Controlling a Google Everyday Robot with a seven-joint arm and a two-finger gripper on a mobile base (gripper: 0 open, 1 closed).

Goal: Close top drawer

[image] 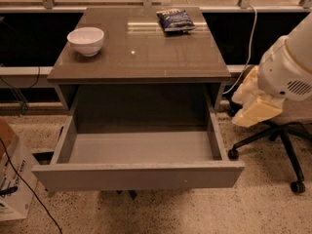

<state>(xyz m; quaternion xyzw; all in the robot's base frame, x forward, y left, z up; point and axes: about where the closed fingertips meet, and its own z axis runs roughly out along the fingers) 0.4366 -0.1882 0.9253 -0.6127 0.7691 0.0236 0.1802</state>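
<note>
The top drawer (139, 175) of the grey-brown cabinet (146, 57) is pulled fully out towards me. Its flat handleless front panel faces the near side, and its lighter grey inside (141, 146) holds nothing. My gripper (256, 106), cream-coloured on a white arm (287, 67), hangs in the air to the right of the cabinet. It is level with the drawer's right side wall and apart from it, touching nothing. The two lower drawer fronts are hidden under the open drawer.
A white bowl (86, 40) and a dark blue snack bag (175, 20) lie on the cabinet top. An office chair base (287, 145) stands at the right behind my arm. A cardboard box (12, 179) and a black cable sit at the left on the speckled floor.
</note>
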